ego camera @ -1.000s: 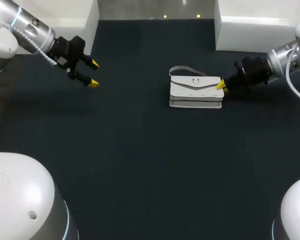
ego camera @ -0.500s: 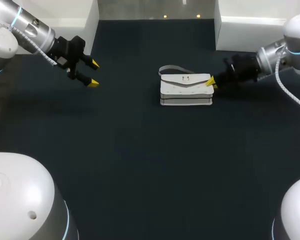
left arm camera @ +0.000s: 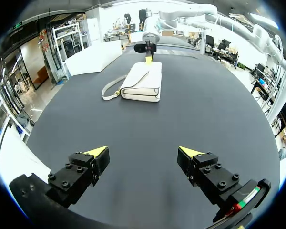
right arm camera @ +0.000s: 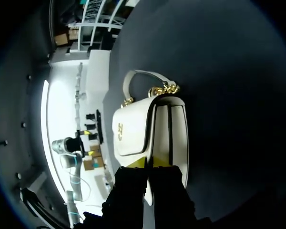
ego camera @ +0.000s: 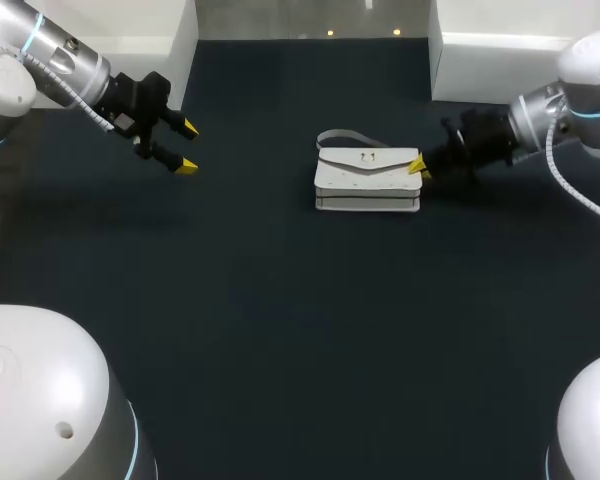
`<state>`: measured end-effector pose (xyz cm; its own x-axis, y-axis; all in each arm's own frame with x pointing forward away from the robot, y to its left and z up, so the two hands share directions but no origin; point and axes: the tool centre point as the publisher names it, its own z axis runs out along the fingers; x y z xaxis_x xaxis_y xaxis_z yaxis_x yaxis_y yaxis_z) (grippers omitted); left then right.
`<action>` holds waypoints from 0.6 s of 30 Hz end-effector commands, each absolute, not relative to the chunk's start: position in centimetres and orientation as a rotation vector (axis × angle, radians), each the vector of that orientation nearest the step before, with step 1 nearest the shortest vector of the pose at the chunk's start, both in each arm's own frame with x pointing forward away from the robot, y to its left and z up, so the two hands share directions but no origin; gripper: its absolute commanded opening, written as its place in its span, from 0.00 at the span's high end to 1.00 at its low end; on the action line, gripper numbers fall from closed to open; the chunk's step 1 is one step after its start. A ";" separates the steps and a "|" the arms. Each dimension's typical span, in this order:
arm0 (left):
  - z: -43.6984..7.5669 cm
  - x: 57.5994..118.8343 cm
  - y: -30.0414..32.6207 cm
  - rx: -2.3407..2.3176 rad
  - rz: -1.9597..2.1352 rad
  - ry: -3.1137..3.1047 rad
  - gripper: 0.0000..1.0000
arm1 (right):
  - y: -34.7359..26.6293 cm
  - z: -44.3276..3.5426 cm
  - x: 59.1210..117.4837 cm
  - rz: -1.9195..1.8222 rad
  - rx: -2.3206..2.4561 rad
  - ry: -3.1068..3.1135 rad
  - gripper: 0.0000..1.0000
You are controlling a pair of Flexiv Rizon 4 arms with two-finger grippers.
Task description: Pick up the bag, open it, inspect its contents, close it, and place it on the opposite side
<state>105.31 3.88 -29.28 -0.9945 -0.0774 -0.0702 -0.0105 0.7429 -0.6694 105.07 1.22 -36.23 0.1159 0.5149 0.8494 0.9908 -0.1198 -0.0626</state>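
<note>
White bag (ego camera: 367,180) lies flat, flap closed, on the dark desk (ego camera: 280,320), right of centre towards the far edge, with its strap (ego camera: 345,137) trailing behind it. Right claw (ego camera: 417,168) has its fingers drawn together, yellow tips against the bag's right end. Left claw (ego camera: 185,147) hangs spread wide and empty at far left, well apart from the bag.

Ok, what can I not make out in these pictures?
- Inside of the bag: in every view, the flap lies shut over it.
- Clasp details: too small in every view but the right wrist one.
</note>
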 end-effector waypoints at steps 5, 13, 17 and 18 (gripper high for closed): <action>-29.4 105.3 3.9 -0.070 -1.095 2.842 0.00 | 5.8 -35.9 105.6 -0.937 -1.630 -1.497 1.00; -29.4 105.3 3.9 -0.070 -1.095 2.842 0.00 | 9.5 -34.9 105.5 -0.968 -1.609 -1.518 1.00; -29.4 105.3 3.9 -0.070 -1.095 2.842 0.00 | 10.5 -34.8 105.7 -0.991 -1.590 -1.510 1.00; -29.4 105.3 3.9 -0.070 -1.095 2.842 0.00 | 10.9 -34.8 105.7 -0.994 -1.570 -1.510 1.00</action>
<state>105.31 3.88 -29.28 -0.9945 -0.0774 -0.0703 -0.0105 0.7429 -0.6693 105.54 10.26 -34.51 0.0177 0.4443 0.8957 0.9986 -0.0521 0.0061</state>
